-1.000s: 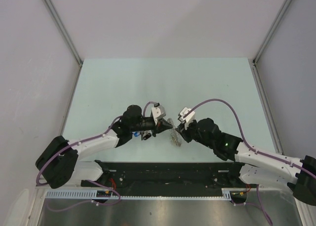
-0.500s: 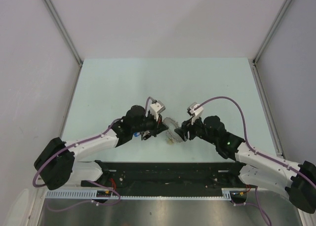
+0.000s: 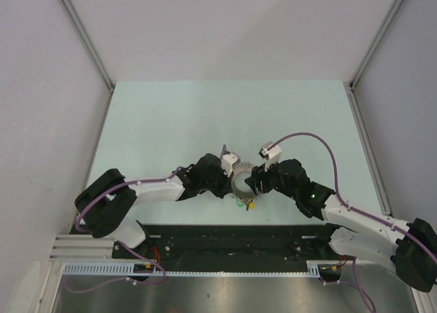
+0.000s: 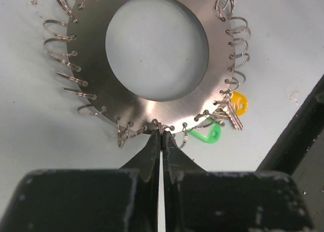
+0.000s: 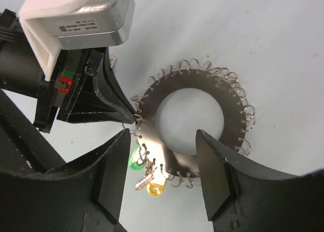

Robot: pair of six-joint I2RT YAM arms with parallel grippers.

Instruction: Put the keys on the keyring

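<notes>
two grippers meet at the keyring [image 3: 241, 183], lying flat at centre frame. your left gripper [image 4: 161, 138] pinches narrow on a rim loop [image 4: 160, 126], likely to steady it. your right gripper [image 5: 161, 136] gapes above its right side. loose keys aren't visible.

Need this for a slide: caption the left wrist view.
Left tool pinching the keyring's rim beside a green tag and a yellow tag.

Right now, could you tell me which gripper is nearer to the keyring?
Left. The left gripper is shut at the keyring's rim, touching it. The right gripper is open over the opposite side; whether it touches is unclear.
</notes>
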